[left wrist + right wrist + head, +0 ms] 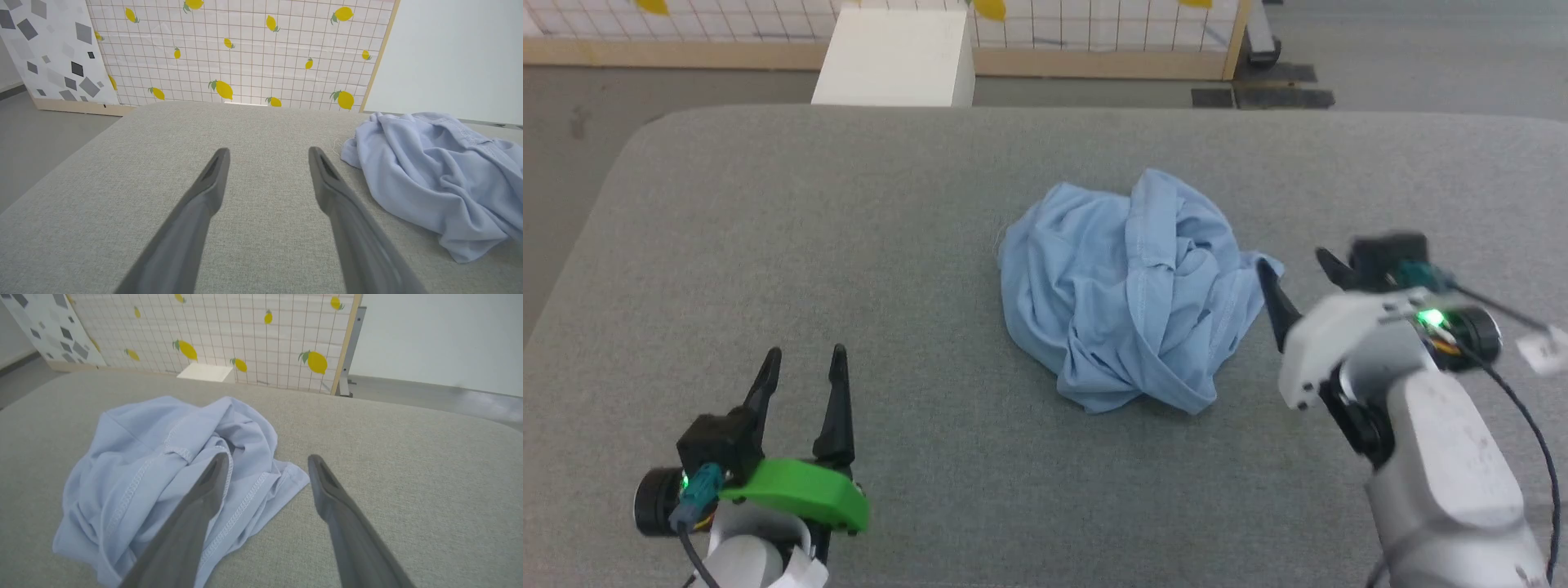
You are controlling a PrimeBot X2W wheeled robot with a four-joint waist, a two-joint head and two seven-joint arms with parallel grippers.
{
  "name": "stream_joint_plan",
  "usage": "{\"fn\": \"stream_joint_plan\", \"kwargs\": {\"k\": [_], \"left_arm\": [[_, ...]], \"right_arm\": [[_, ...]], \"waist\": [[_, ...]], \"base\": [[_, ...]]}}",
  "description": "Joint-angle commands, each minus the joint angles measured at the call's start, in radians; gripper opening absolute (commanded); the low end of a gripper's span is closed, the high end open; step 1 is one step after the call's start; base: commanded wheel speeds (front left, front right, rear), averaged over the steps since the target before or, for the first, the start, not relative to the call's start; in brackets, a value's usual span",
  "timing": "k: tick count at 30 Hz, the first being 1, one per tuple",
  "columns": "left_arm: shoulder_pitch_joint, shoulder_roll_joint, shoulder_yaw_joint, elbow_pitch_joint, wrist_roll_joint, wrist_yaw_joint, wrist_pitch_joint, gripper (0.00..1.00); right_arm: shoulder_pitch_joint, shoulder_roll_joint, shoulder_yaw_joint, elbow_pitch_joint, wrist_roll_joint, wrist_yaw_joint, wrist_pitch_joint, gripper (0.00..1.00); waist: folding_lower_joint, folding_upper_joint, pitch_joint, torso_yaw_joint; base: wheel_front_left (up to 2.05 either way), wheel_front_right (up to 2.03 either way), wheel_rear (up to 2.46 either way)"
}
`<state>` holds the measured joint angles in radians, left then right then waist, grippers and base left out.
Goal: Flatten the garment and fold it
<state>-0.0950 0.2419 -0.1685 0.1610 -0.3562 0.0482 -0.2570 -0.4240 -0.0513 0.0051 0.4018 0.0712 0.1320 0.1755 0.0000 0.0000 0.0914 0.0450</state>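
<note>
The head camera looks steeply down on the grey fabric-covered table (pixel 849 245), seeing it nearly edge to edge. The left wrist camera sits low and close over that top, facing along the left gripper (pixel 268 150) toward the white grid panel printed with yellow lemons (pixel 245 49). The right wrist camera, behind the right gripper (pixel 268 456), faces the same panel from slightly higher. All three share the crumpled light blue knit shirt (pixel 1127 286).

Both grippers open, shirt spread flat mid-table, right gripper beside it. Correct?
Not flat: the head view shows the shirt crumpled in a heap in the middle of the table. The rest is right: the left gripper and right gripper are open, and the right one is beside the shirt.
</note>
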Motion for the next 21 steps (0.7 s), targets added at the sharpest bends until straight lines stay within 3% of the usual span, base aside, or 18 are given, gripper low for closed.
{"fn": "stream_joint_plan", "kwargs": {"k": [1,8,12,20,21], "left_arm": [[-0.031,-0.008,0.001,-0.004,0.009,-0.008,-0.005,1.00],[-0.092,-0.042,0.002,-0.006,0.031,-0.032,-0.005,1.00],[-0.115,-0.065,0.009,-0.004,0.043,-0.045,-0.005,1.00],[-0.124,-0.105,0.039,0.012,0.057,-0.073,-0.005,1.00],[-0.122,-0.109,0.043,0.015,0.058,-0.076,-0.005,1.00]], "right_arm": [[-0.053,0.000,0.017,0.037,-0.013,-0.001,0.055,1.00],[-0.262,-0.029,0.082,0.237,-0.044,-0.001,0.298,1.00],[-0.317,-0.039,0.142,0.320,-0.030,-0.001,0.354,1.00],[-0.325,-0.054,0.253,0.417,0.057,-0.001,0.365,1.00],[-0.324,-0.056,0.258,0.422,0.066,-0.001,0.360,0.53]], "waist": [[0.0000,0.0000,0.055,0.026],[0.0000,0.0000,0.134,0.080],[0.0000,0.0000,0.161,0.111],[0.0000,0.0000,0.172,0.139],[0.0000,0.0000,0.170,0.139]], "base": [[0.00,0.00,0.00],[0.00,0.00,0.00],[0.00,0.00,0.00],[0.00,0.00,0.00],[0.00,0.00,0.00]]}}
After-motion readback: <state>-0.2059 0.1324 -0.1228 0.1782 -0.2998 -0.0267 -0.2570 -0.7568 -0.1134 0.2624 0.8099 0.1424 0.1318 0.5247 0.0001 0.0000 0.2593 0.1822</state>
